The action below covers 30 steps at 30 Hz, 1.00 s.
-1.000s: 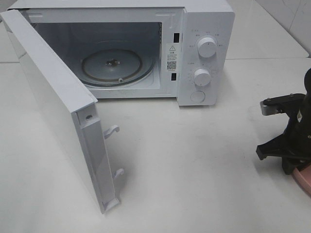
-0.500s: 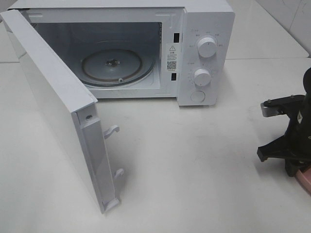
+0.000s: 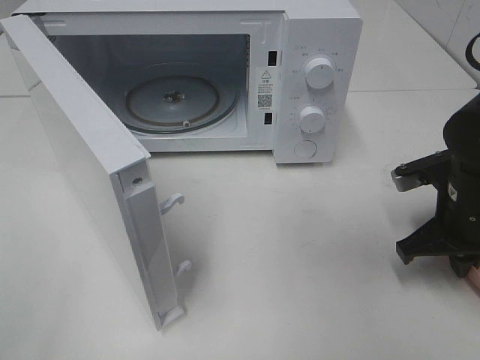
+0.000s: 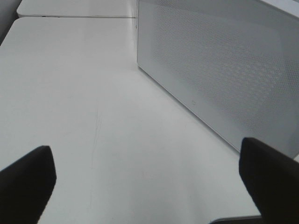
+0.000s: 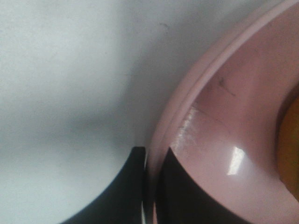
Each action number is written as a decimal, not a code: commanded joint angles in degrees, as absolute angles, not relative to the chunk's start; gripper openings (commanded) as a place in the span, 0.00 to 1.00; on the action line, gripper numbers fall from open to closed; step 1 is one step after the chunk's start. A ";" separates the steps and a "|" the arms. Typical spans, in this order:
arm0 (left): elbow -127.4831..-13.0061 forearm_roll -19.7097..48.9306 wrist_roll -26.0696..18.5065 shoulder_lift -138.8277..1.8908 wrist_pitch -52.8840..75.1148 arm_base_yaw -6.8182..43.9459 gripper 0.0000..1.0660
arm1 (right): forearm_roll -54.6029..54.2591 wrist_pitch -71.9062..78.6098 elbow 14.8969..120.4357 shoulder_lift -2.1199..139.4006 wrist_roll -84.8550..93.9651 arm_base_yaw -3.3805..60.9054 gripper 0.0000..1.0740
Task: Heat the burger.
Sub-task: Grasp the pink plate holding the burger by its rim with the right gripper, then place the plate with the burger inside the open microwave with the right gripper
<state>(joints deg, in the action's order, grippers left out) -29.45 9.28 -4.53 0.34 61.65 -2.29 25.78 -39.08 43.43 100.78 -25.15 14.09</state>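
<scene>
Only a sliver of the burger (image 5: 292, 140) shows, orange on the pink plate (image 5: 219, 140) at the right side of the table (image 3: 315, 247). The right gripper (image 5: 150, 189) pinches the plate's rim, jaws clamped on it. The lift likely needs to be level and slow toward the turntable (image 3: 180, 101) of the microwave (image 3: 319, 45), while the left gripper (image 4: 149, 182) hangs spread wide, empty.
</scene>
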 commanded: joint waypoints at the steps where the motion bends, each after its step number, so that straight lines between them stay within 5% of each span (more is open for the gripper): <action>1: -29.39 9.63 -4.18 1.66 61.13 -2.41 0.94 | 28.88 -40.51 43.26 98.84 -27.33 15.87 0.00; 30: -29.39 9.63 -4.18 1.66 61.13 -2.41 0.94 | 38.90 -52.25 42.63 87.78 -31.05 29.56 0.00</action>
<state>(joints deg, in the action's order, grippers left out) -29.45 9.28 -4.53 0.34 61.65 -2.29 35.18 -49.90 43.20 89.55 -31.23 28.71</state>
